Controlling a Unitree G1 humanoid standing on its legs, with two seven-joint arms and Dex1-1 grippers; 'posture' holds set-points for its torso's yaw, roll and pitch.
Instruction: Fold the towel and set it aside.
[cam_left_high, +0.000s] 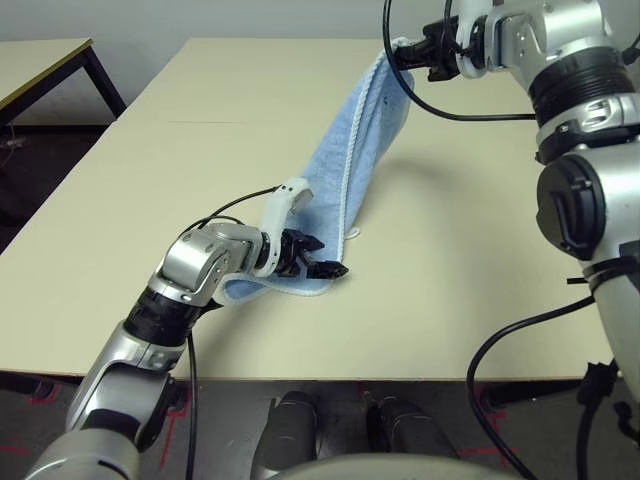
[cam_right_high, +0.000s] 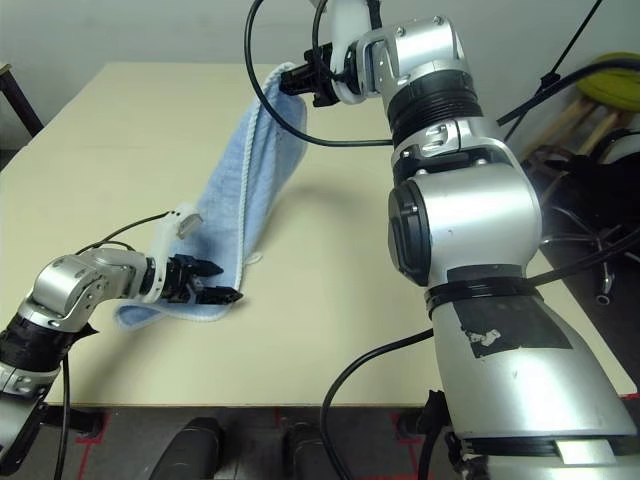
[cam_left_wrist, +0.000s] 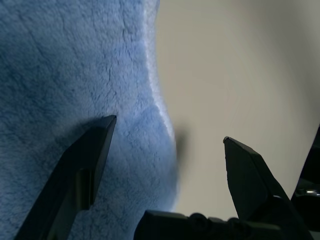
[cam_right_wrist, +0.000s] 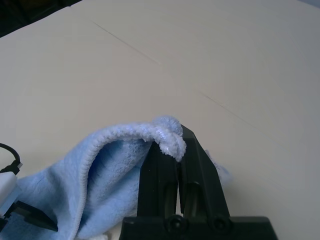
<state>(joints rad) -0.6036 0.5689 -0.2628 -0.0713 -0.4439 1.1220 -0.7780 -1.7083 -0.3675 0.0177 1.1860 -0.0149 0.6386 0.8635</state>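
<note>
With the towel (cam_left_high: 358, 130) slanting toward one o'clock, folding is underway: right claw (cam_left_high: 401, 60) grips its far end; spread left claw (cam_left_high: 343, 262) must pinch the near edge.

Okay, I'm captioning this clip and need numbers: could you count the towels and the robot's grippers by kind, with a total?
Towels: 1, the light-blue towel
Grippers: 2, the left gripper and the right gripper
Total: 3

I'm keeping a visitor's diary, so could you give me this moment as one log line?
right hand: shut on towel, lifting one end | left hand: open at towel's lower end | towel: unfolded
</note>
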